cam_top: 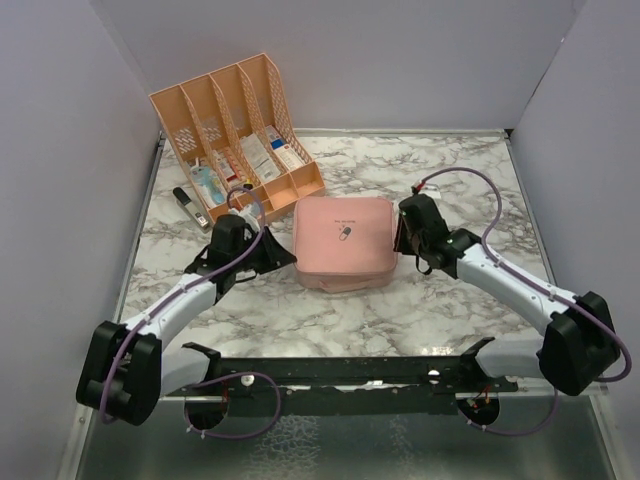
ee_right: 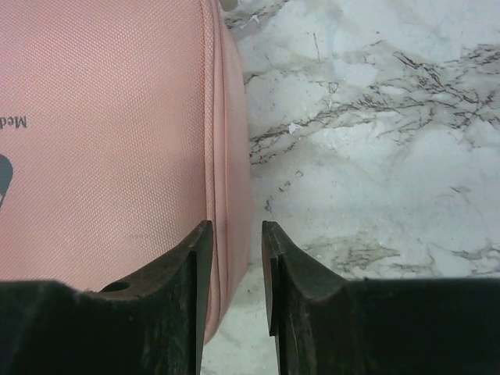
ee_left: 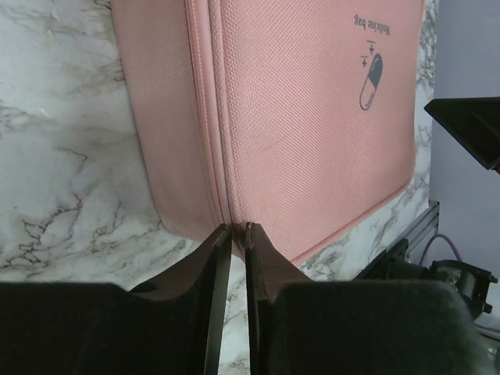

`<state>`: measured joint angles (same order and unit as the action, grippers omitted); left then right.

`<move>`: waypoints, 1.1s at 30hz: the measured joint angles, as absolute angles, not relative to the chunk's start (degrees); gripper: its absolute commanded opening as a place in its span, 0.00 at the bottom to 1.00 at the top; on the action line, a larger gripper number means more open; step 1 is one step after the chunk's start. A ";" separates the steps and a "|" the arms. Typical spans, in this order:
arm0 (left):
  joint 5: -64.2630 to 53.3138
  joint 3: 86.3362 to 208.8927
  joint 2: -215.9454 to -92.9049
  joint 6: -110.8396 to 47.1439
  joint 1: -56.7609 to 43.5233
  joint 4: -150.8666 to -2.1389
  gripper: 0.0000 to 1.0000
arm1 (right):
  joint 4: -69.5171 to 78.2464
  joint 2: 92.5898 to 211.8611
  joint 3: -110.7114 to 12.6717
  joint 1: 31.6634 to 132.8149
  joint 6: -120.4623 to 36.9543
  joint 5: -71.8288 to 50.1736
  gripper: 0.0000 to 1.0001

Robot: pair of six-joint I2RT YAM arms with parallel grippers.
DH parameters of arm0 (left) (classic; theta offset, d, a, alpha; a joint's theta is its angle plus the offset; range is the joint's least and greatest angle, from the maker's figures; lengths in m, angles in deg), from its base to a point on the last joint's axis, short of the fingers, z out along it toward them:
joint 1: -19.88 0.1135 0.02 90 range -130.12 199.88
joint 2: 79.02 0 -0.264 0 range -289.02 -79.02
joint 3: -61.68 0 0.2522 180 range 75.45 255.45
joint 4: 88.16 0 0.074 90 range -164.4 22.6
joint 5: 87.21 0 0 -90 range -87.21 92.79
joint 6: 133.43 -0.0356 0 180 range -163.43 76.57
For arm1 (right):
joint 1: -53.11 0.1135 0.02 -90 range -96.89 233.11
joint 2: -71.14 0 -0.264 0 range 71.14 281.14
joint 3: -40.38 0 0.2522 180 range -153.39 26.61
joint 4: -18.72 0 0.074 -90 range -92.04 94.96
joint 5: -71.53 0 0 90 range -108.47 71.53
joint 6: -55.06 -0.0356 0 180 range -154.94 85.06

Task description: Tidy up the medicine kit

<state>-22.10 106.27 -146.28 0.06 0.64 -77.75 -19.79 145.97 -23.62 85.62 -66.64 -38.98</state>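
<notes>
Marble desk (cam_top: 400,180), with the peach organizer (cam_top: 235,120) at the back left. The medicine kit (cam_top: 343,240) lies flat in the middle, closed, logo lid up. It's roughly square, so there's no real long axis. It sits right between the two arms, and both are hard up against it. Left claw (ee_left: 234,228) is at the kit's near left corner, tips pinched almost together on the zip seam (ee_left: 221,156), which runs straight away from it. Right claw (ee_right: 236,226) is partly open, straddling the right edge. Can't spot the zip pull anywhere, so no idea if the left one's actually got it.
</notes>
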 measured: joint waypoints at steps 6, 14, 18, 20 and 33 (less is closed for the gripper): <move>-21.35 107.56 -139.73 0.08 0.64 -68.71 0.60 | -27.53 139.61 -26.01 85.62 -68.74 -38.74 0.53; -10.71 120.28 -125.80 -5.23 0.53 -52.36 0.98 | -38.61 122.10 -33.53 85.60 -71.93 -42.76 0.66; -5.16 124.57 -115.23 -8.69 0.53 -46.13 0.99 | -42.31 113.27 -36.39 85.60 -71.43 -46.39 0.70; -3.45 126.75 -110.59 -11.13 0.53 -43.20 0.99 | -43.53 108.60 -37.31 85.60 -70.29 -46.94 0.70; 0.94 139.08 -98.05 -23.53 0.48 -31.31 0.99 | -53.30 98.65 -44.50 85.36 -66.75 -44.29 0.72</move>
